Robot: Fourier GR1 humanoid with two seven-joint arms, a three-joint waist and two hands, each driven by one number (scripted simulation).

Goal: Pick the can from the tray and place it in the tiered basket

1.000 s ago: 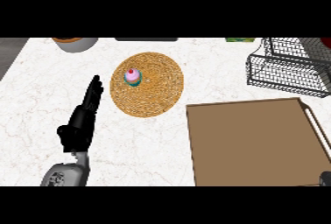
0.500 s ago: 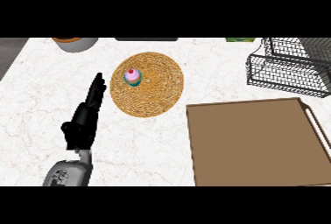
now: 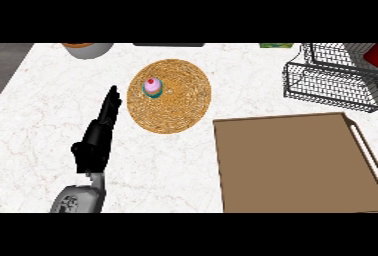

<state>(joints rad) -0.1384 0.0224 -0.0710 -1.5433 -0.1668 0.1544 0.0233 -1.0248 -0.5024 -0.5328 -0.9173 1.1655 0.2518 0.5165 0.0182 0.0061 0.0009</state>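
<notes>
Left hand (image 3: 94, 142) is lying flat, fingers straight, just left of the round mat (image 3: 177, 112). Tray (image 3: 288, 165) at the worktop's near right is showing no can, with the basket (image 3: 325, 82) sitting beyond it. Right hand isn't showing, though that side is probably favouring it.

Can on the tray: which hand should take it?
Right, likely. The left hand, fingers straight, lies just left of the woven mat, near the cupcake. The right hand is not in view. The tiered basket sits at far right, on that hand's side.
</notes>
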